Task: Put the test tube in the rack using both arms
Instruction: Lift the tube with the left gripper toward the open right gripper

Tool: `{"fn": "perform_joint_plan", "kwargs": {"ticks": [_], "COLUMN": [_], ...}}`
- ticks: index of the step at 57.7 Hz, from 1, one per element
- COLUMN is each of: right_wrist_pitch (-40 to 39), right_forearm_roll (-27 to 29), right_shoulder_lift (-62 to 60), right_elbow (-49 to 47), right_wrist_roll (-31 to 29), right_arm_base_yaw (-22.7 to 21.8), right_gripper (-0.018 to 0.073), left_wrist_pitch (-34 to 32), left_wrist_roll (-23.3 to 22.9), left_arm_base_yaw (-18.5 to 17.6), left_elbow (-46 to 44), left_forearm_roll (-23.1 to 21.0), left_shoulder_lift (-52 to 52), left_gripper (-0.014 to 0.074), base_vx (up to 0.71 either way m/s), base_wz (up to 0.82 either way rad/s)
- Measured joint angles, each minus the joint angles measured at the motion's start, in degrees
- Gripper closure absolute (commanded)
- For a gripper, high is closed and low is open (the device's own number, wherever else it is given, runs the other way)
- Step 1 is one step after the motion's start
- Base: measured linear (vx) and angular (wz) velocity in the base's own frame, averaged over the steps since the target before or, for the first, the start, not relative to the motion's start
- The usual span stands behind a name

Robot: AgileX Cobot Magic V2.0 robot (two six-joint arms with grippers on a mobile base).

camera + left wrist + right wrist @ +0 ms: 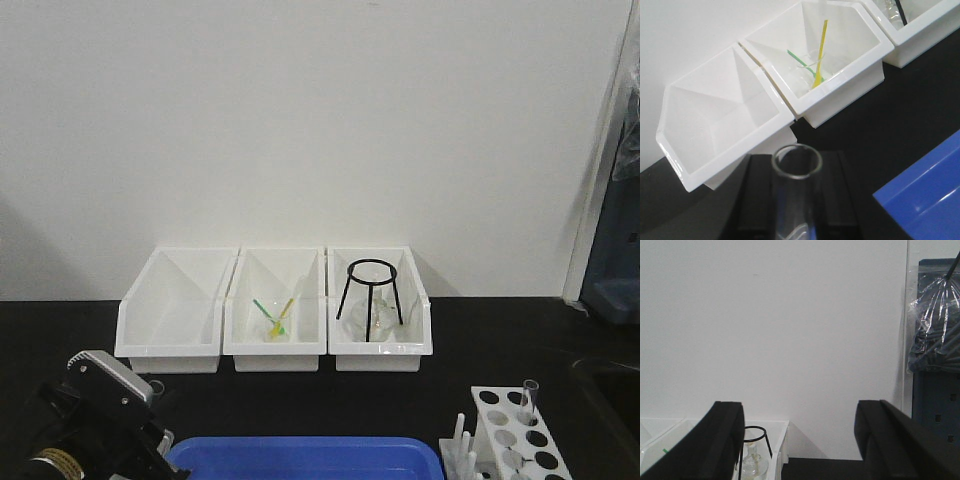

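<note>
A clear glass test tube (796, 195) stands between the two black fingers (760, 200) of my left gripper (796, 167), open rim facing the camera. The left gripper is shut on it. In the front view the left arm (100, 415) is at the lower left, and the tube's rim (155, 386) just shows beside it. The white rack (500, 420) with round holes and pegs stands at the lower right, far from the left gripper; another clear tube (527, 393) stands in a back hole. My right gripper (800, 440) is open and empty, raised and facing the wall; it is out of the front view.
Three white bins (275, 345) line the back wall. The middle one holds green and yellow sticks (275, 315), the right one a black wire tripod (370, 295) over a glass flask. A blue tray (300, 458) lies at the front centre. A dark cabinet (935, 390) stands at the right.
</note>
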Motion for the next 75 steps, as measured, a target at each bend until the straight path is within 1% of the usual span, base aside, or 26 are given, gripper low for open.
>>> {"fn": "perform_joint_plan", "kwargs": {"ticks": [9, 15, 19, 22, 24, 29, 32, 35, 38, 41, 45, 54, 59, 62, 66, 70, 75], "right_wrist_pitch": [0.0, 0.1, 0.2, 0.2, 0.2, 0.9, 2.0, 3.1, 4.5, 5.6, 6.4, 6.0, 4.9, 3.8, 2.6, 1.8, 1.2], "right_forearm_roll": [0.0, 0.0, 0.0, 0.0, 0.0, 0.0, -0.4, -1.6, -3.6, -5.1, -6.3, -7.0, -7.2, -7.2, -7.2, -7.2, -7.2], "right_shoulder_lift": [0.0, 0.0, 0.1, 0.3, 0.6, 1.7, 2.6, 3.6, 5.1, 6.5, 9.1, 15.2, 18.2, 19.7, 21.2, 22.0, 22.0], "right_elbow": [0.0, 0.0, 0.0, 0.0, 0.0, -0.1, -0.3, -1.0, -1.7, -2.7, -3.8, -5.5, -6.0, -6.0, -6.0, -6.0, -6.0], "right_wrist_roll": [0.0, 0.0, 0.0, 0.3, 0.5, 1.5, 1.8, 1.9, 2.1, 2.9, 4.2, 6.3, 6.8, 6.9, 6.9, 7.0, 7.1], "right_arm_base_yaw": [0.0, 0.0, 0.0, 0.0, 0.0, 0.8, 2.7, 5.2, 8.7, 11.9, 17.2, 28.1, 32.8, 35.2, 37.3, 38.3, 38.4], "right_gripper": [0.005, 0.005, 0.005, 0.005, 0.005, 0.005, 0.005, 0.005, 0.005, 0.005, 0.005, 0.005, 0.005, 0.005, 0.005, 0.005, 0.005], "left_wrist_pitch": [0.0, 1.5, 4.5, 8.4, 12.1, 23.3, 30.0, 35.0, 39.0, 41.2, 42.4, 42.3, 41.2, 40.5, 39.8, 38.9, 37.6], "left_wrist_roll": [0.0, -1.3, -3.3, -5.1, -6.7, -12.3, -15.8, -18.5, -20.7, -21.8, -22.5, -23.1, -23.1, -23.9, -25.1, -26.5, -27.9], "left_arm_base_yaw": [0.0, 0.0, 0.0, 0.0, 0.0, -0.1, -0.6, -1.5, -3.2, -5.0, -8.8, -18.6, -23.3, -25.7, -28.1, -29.9, -31.9], "left_elbow": [0.0, -0.4, -2.2, -4.4, -6.5, -12.7, -16.6, -19.5, -21.9, -23.0, -23.3, -23.3, -23.3, -23.3, -23.3, -23.3, -23.3], "left_forearm_roll": [0.0, 0.0, 0.0, 0.1, 0.3, 2.7, 5.0, 6.9, 8.0, 8.2, 8.1, 7.6, 7.6, 7.6, 7.6, 7.6, 7.6], "left_shoulder_lift": [-1.1, -5.5, -10.2, -14.3, -16.8, -21.7, -23.7, -24.8, -25.3, -25.4, -25.3, -24.1, -22.9, -22.2, -21.4, -20.8, -20.4], "left_gripper": [0.0605, 0.0605, 0.0605, 0.0605, 0.0605, 0.0605, 0.0605, 0.0605, 0.0605, 0.0605, 0.0605, 0.0605, 0.0605, 0.0605, 0.0605, 0.0605, 0.0605], "base_vx": [0.0, 0.0, 0.0, 0.0, 0.0, 0.0, 0.0, 0.0, 0.0, 0.0, 0.0, 0.0, 0.0, 0.0, 0.0, 0.0, 0.0], "base_wz": [0.0, 0.0, 0.0, 0.0, 0.0, 0.0, 0.0, 0.0, 0.0, 0.0, 0.0, 0.0, 0.0, 0.0, 0.0, 0.0, 0.0]}}
